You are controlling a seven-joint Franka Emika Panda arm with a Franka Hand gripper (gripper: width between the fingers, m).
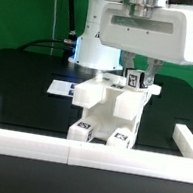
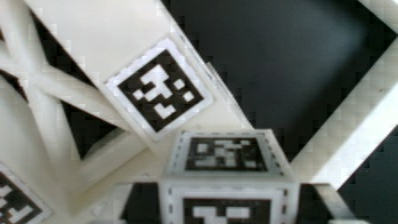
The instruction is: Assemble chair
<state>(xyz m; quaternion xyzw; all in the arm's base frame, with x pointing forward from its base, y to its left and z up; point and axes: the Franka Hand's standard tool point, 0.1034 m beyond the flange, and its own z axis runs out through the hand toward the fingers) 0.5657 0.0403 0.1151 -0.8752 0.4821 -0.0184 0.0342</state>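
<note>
The partly built white chair point(image 1: 106, 112) stands in the middle of the black table, with tags on its front feet. A short square post point(image 1: 136, 82) with tags sits at the chair's upper corner on the exterior view's right. My gripper point(image 1: 139, 75) comes down from above and is shut on that post. In the wrist view the post point(image 2: 224, 156) fills the space between my two dark fingers point(image 2: 146, 200), which press on both of its sides. Beyond the post lie the chair's slanted white slabs, one carrying a large tag point(image 2: 160, 88). My gripper point(image 2: 228, 206) leaves the post's lower part in view.
Long white border rails point(image 1: 85, 154) run along the front of the table, with flat rails running back at both sides. The marker board point(image 1: 60, 87) lies flat behind the chair toward the exterior view's left. The arm's white base point(image 1: 93, 43) stands at the back.
</note>
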